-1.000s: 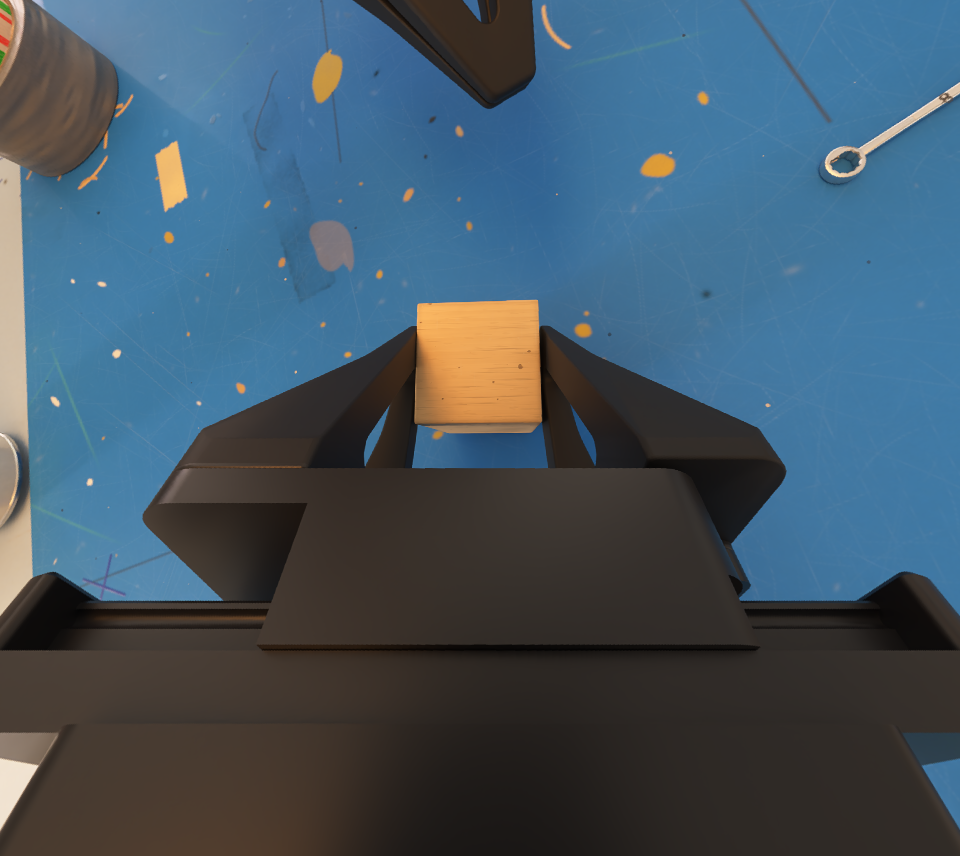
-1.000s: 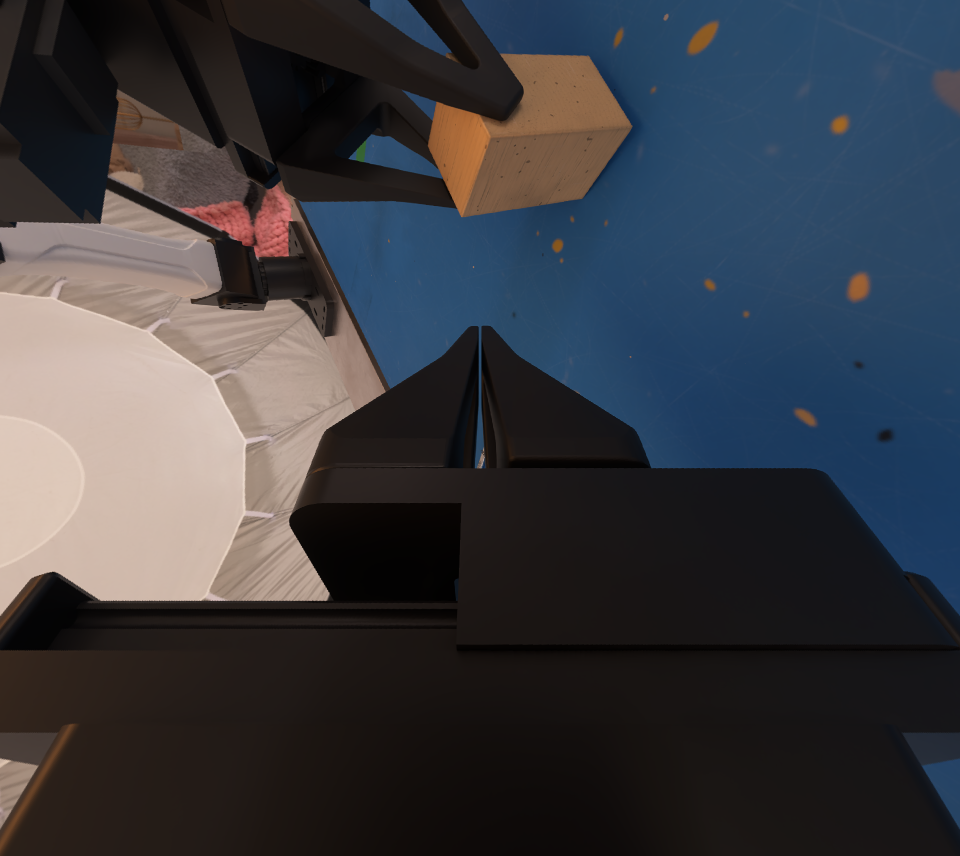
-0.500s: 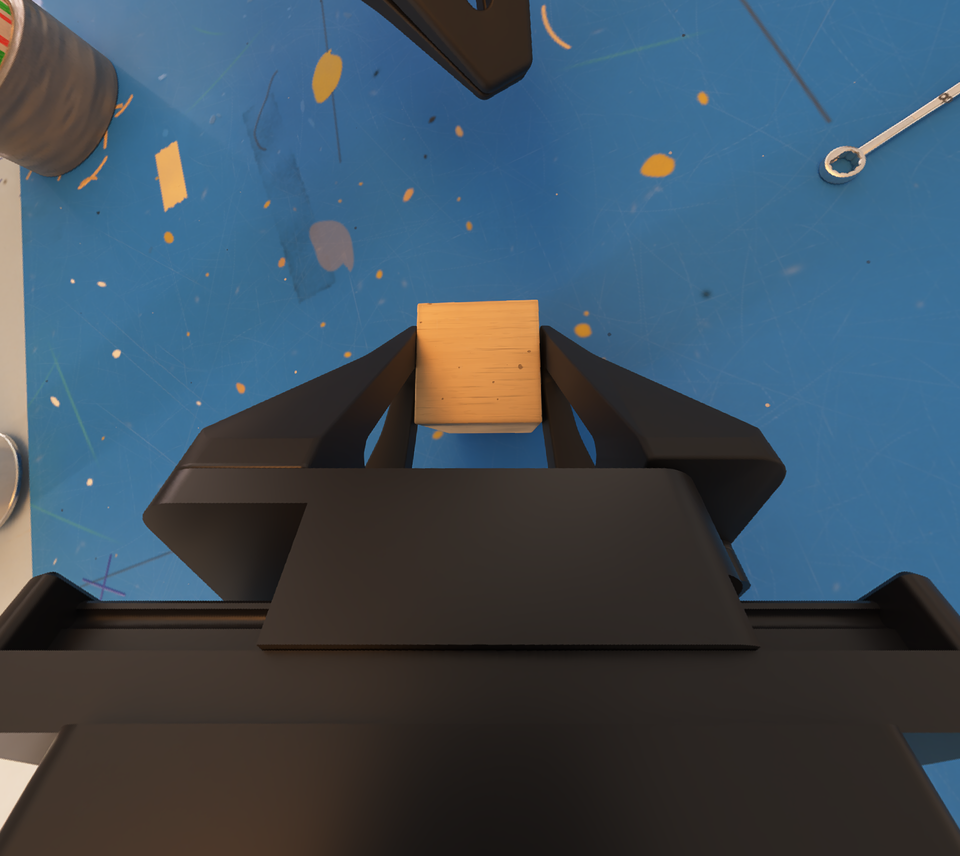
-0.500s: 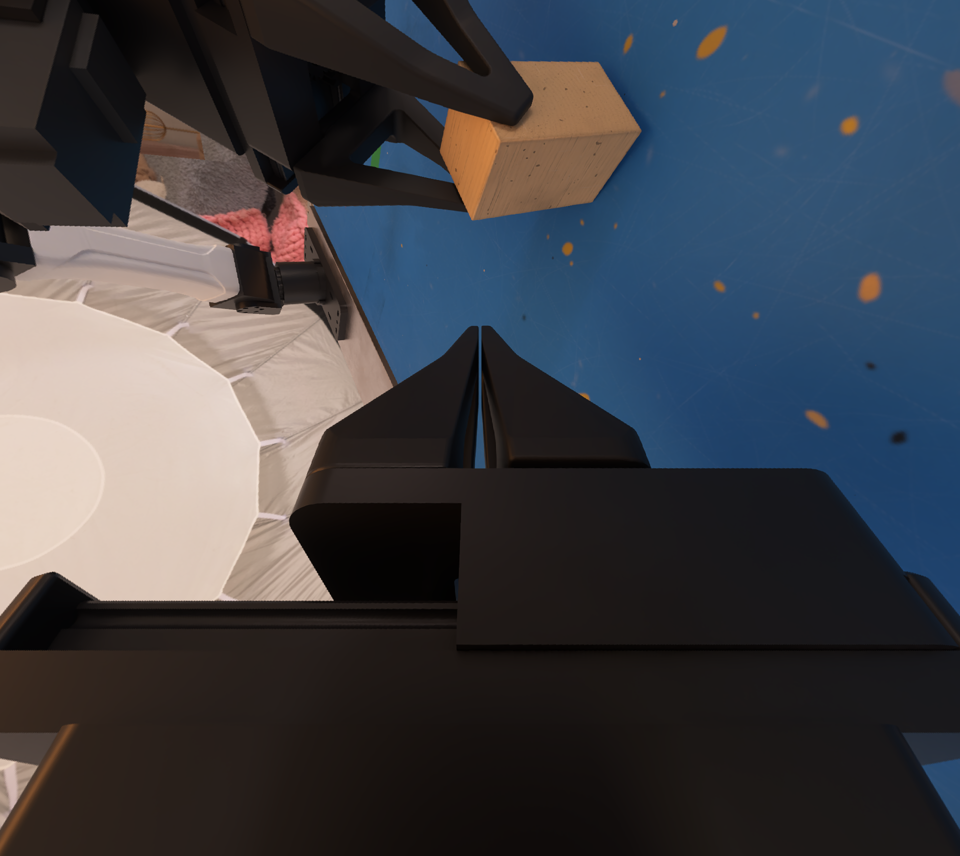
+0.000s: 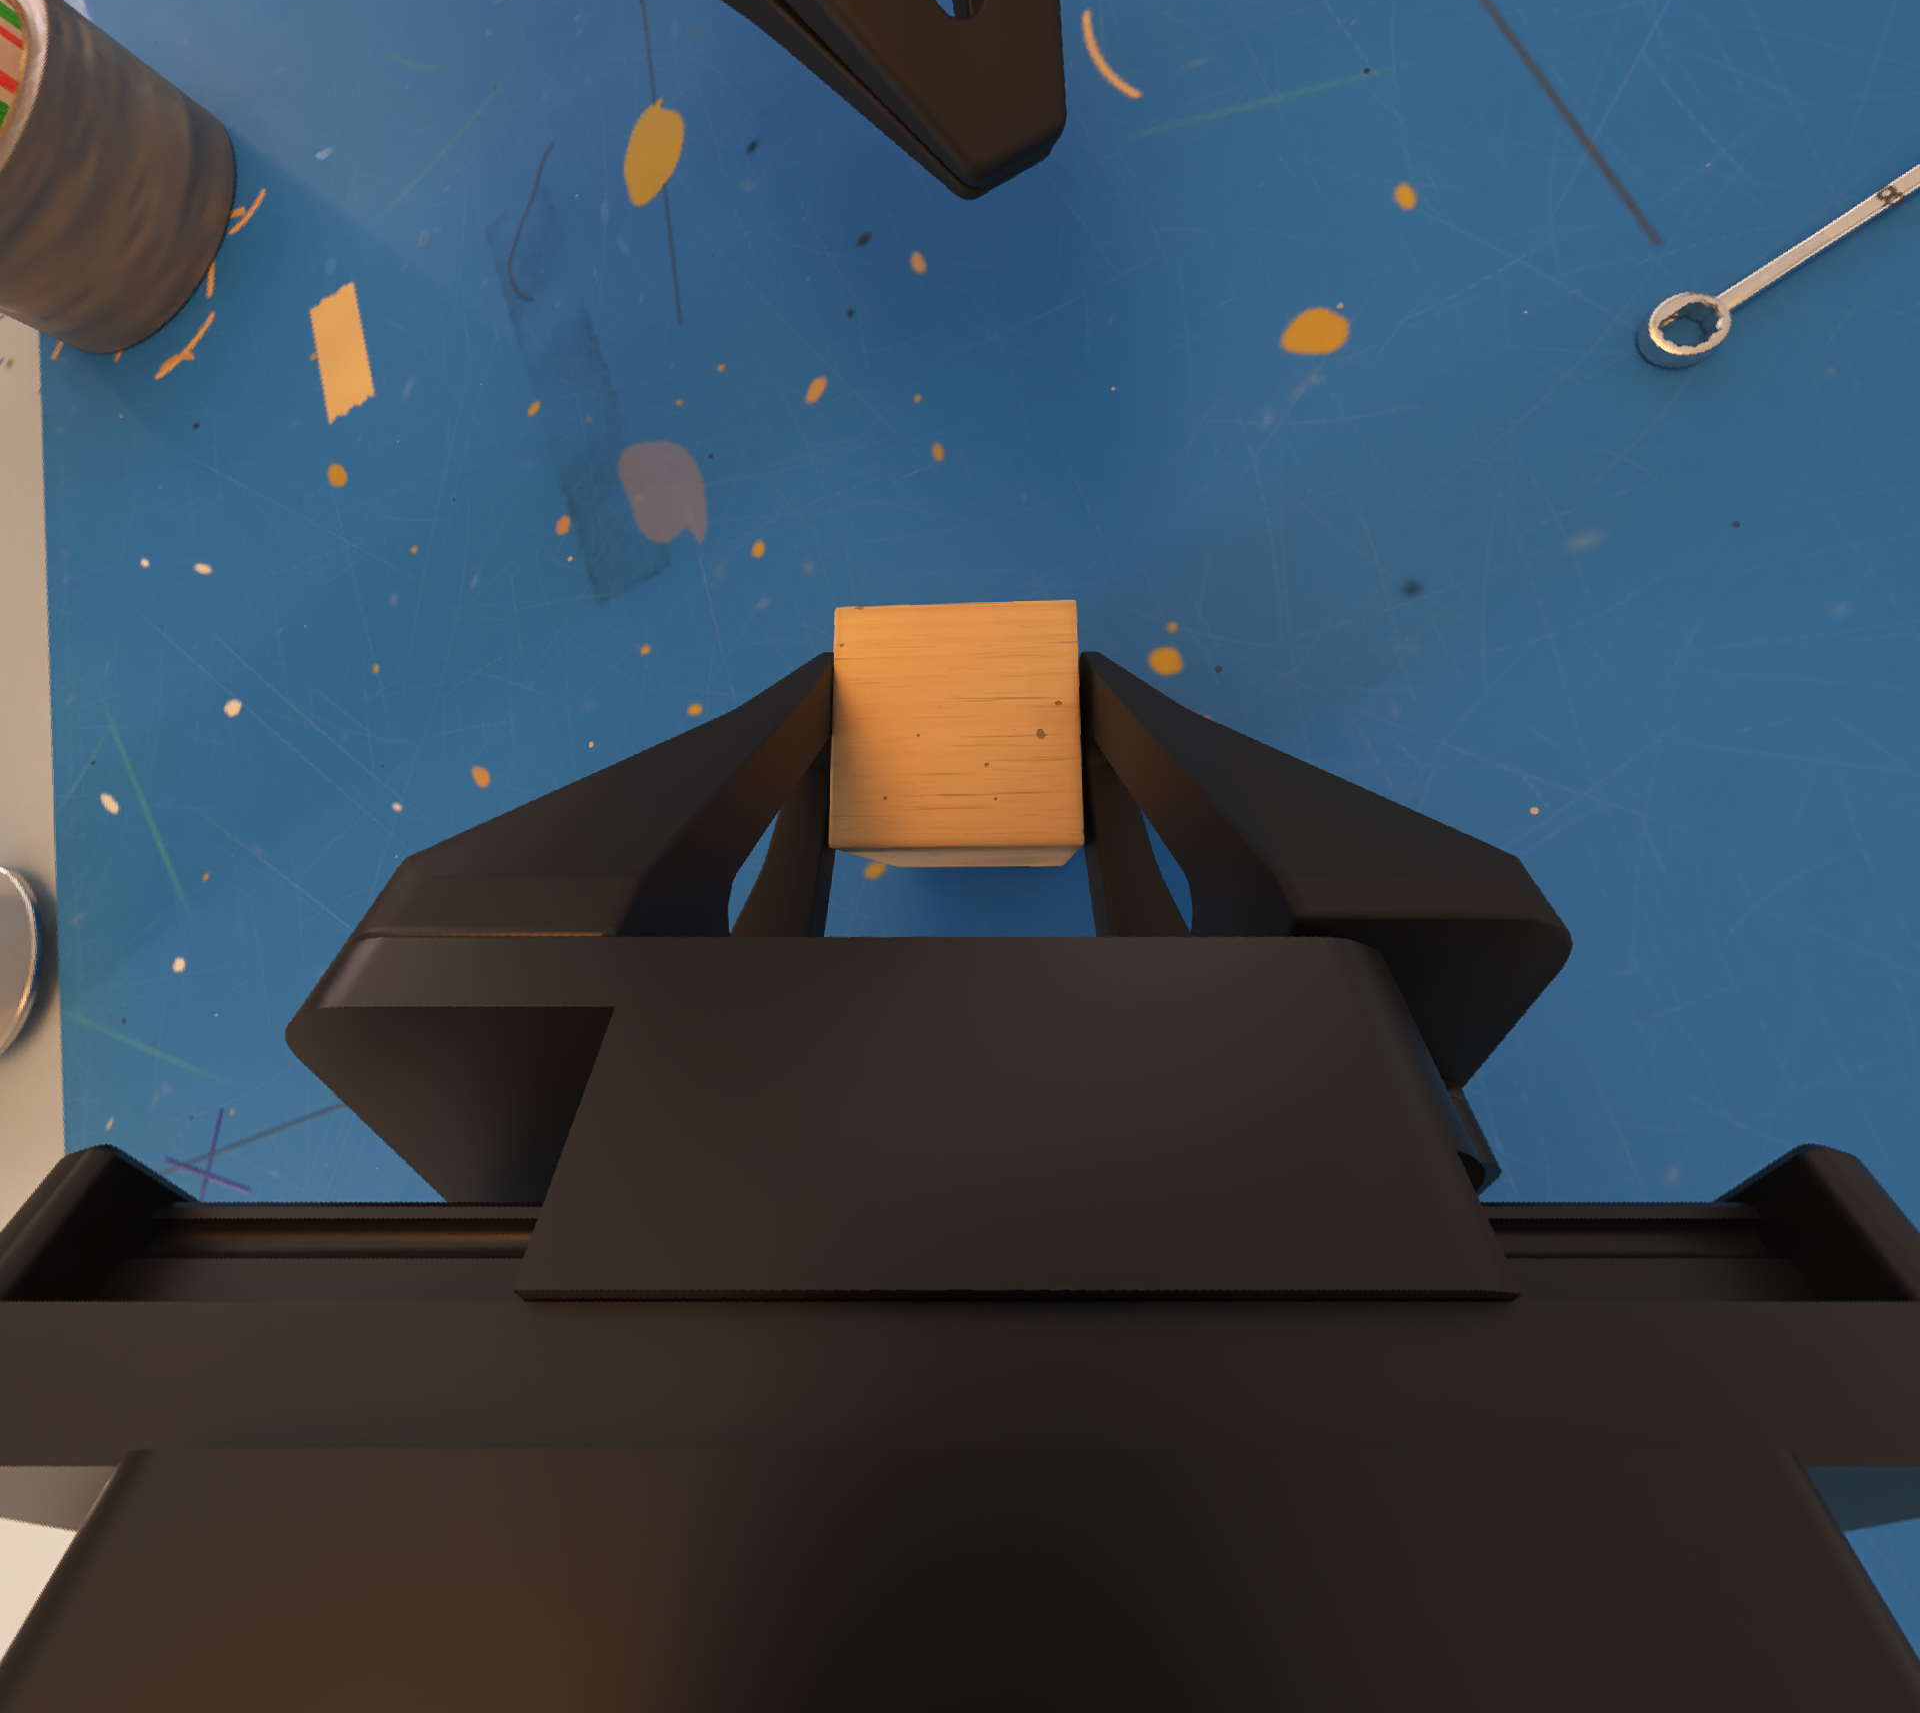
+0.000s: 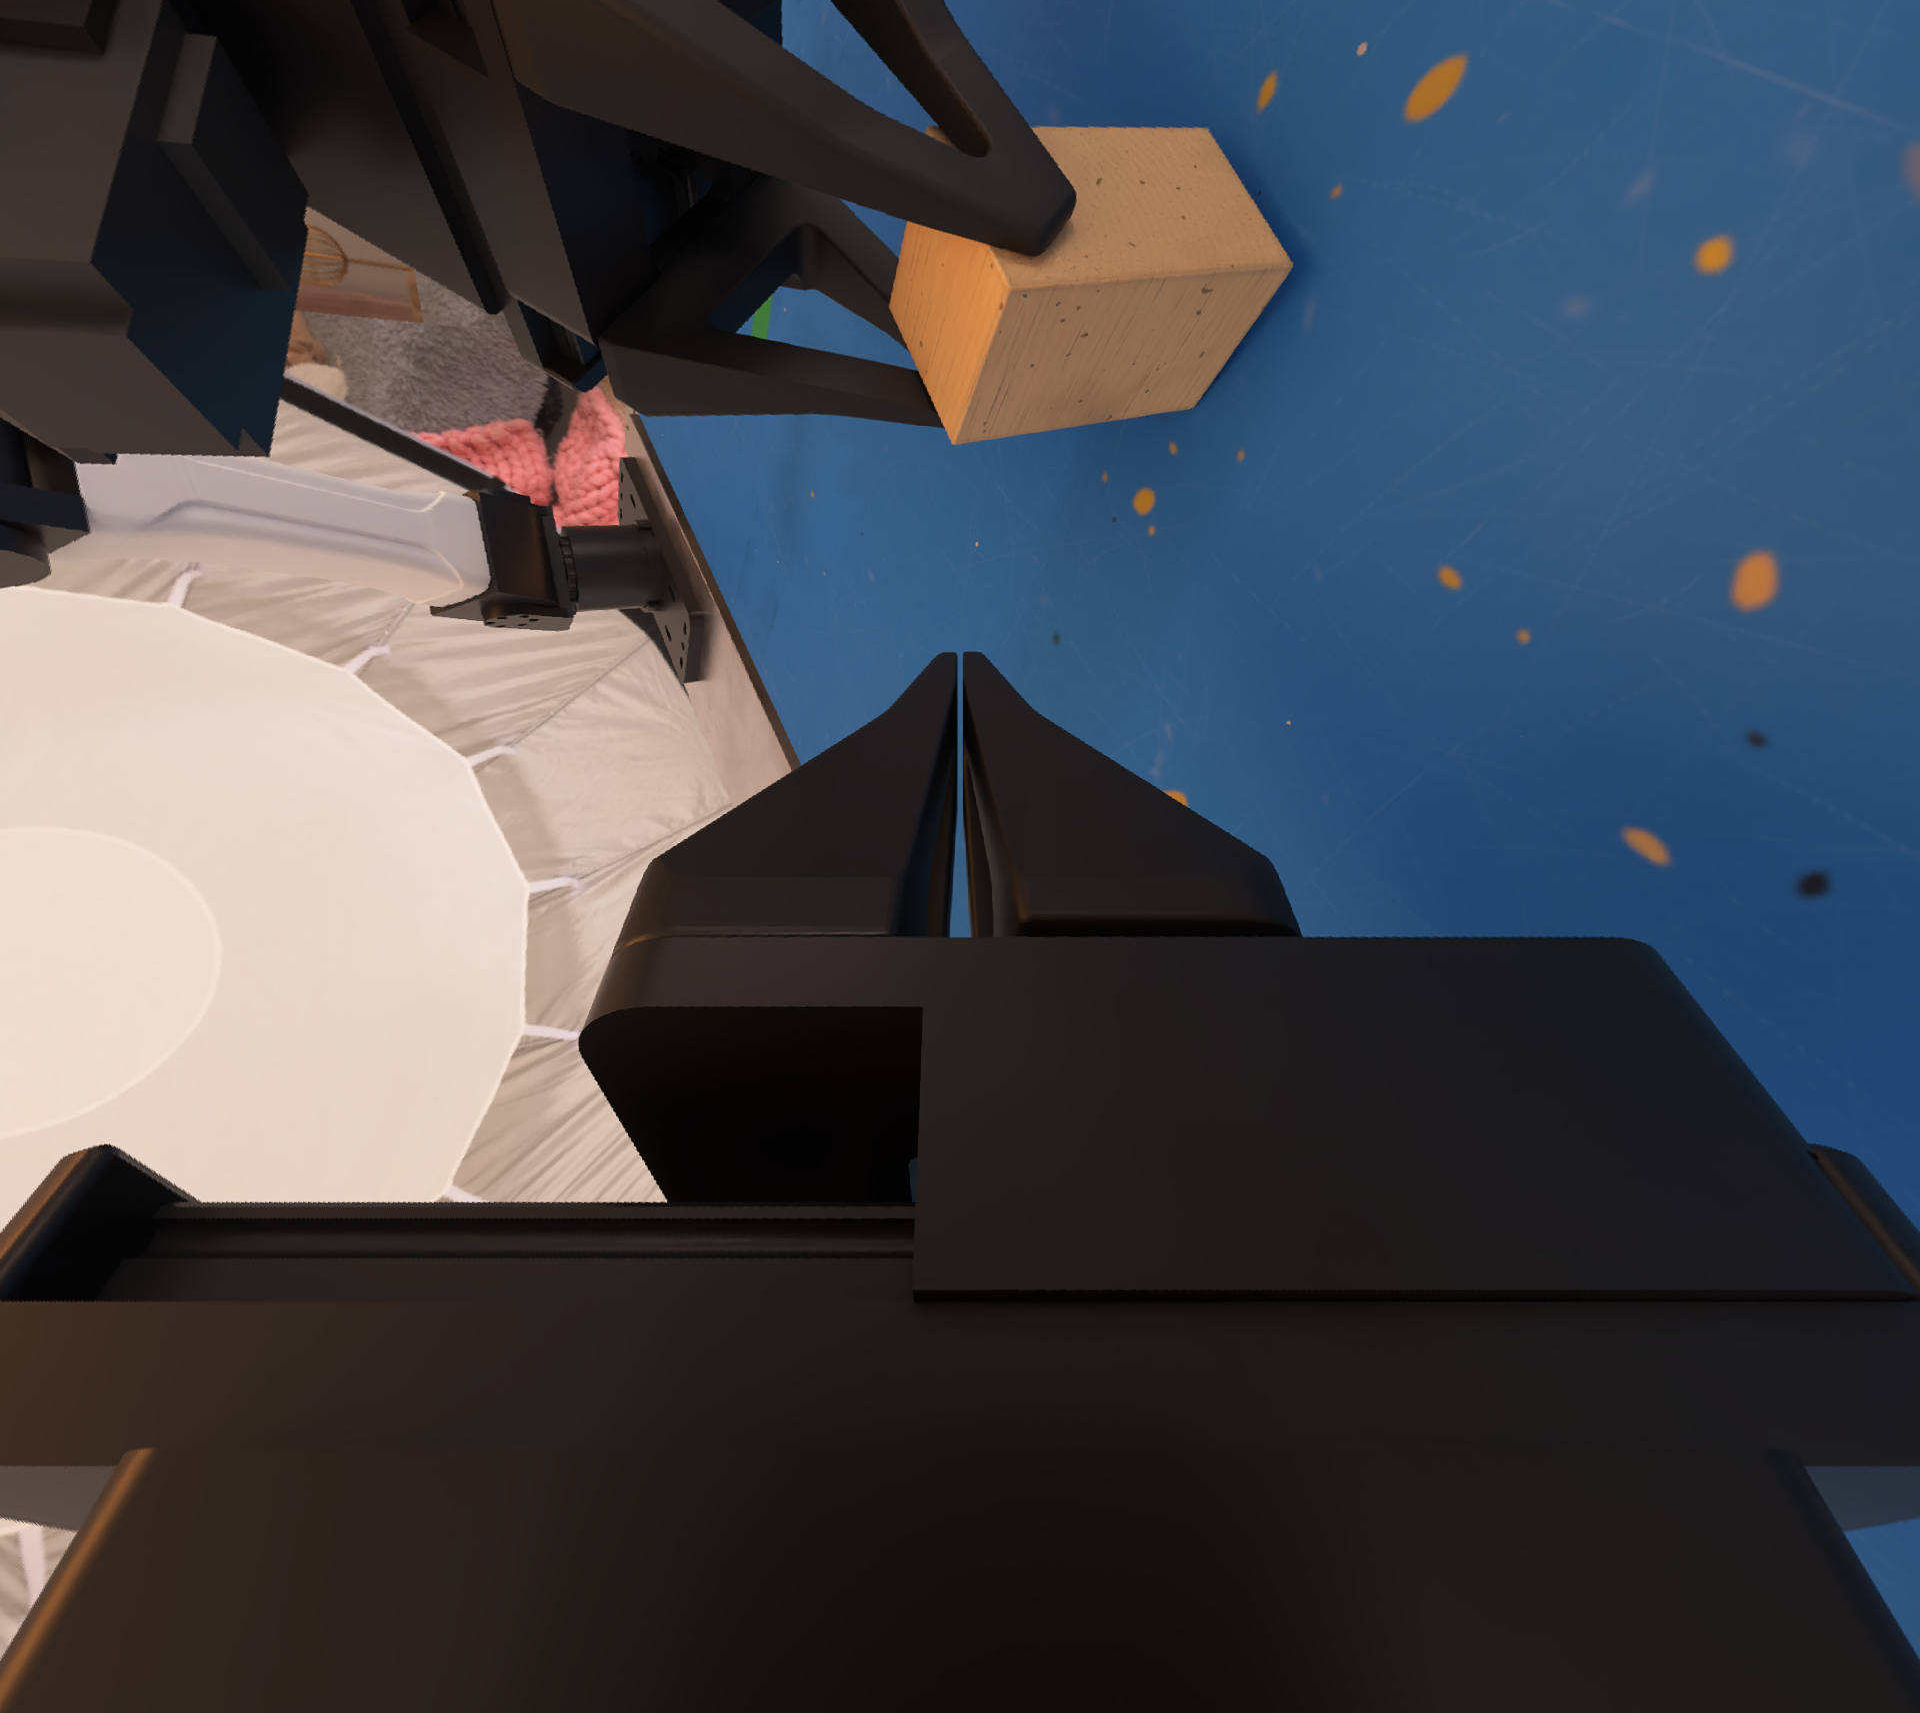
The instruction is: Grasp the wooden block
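Observation:
The wooden block (image 5: 956, 728) is a light-brown cube on the blue mat (image 5: 1455, 624). My left gripper (image 5: 956, 666) is shut on it, with one black finger pressed against each side. I cannot tell whether the block is off the mat. In the right wrist view the block (image 6: 1122, 313) shows at the upper middle, clamped by the left gripper (image 6: 987, 323). My right gripper (image 6: 958, 666) is shut and empty, its fingers together, a short way from the block. It also shows at the top of the left wrist view (image 5: 971, 183).
A grey tape roll (image 5: 104, 188) stands at the mat's far left corner. A silver wrench (image 5: 1766, 281) lies at the far right. A round metal thing (image 5: 10, 957) sits at the left edge. Past the table edge (image 6: 727, 676) are a white round shape (image 6: 208, 884) and a pink knit item (image 6: 551, 458).
The left gripper keeps its hold on the block. The right gripper has drawn slightly away from it; in the right wrist view the block has shifted a little right and down.

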Motion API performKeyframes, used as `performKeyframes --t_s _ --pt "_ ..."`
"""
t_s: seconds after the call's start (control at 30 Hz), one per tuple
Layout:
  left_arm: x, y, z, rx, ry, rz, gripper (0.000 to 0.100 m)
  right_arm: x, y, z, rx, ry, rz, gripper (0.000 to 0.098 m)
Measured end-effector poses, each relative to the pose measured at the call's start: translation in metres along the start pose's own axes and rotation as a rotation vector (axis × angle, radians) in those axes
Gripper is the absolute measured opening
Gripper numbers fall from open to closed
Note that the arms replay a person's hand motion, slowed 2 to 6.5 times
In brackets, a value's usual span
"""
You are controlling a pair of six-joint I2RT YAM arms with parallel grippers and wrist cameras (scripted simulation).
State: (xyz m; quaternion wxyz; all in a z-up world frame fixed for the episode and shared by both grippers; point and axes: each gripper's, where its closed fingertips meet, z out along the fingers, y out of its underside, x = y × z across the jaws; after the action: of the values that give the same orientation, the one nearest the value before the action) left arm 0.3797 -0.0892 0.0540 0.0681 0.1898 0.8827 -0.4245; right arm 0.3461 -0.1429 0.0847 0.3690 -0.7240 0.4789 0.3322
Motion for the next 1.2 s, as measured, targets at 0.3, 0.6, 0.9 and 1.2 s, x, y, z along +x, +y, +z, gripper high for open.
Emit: performKeyframes --t_s 0.3,0.6,0.9,1.2 --pt "0.0 0.0 0.0 0.0 0.0 0.0 0.037 0.0015 0.0008 0.001 -0.003 -0.002 0.007 0.0009" --pt "0.0 0.0 0.0 0.0 0.0 0.0 0.037 0.0015 0.0008 0.001 -0.004 -0.002 0.007 0.0009" --pt "0.0001 0.0 0.0 0.0 0.0 0.0 0.037 0.0016 0.0009 0.001 -0.004 -0.001 0.007 0.0009" --pt "0.0001 0.0 0.0 0.0 0.0 0.0 0.037 0.0021 0.0012 0.001 -0.005 0.001 0.01 0.0009"
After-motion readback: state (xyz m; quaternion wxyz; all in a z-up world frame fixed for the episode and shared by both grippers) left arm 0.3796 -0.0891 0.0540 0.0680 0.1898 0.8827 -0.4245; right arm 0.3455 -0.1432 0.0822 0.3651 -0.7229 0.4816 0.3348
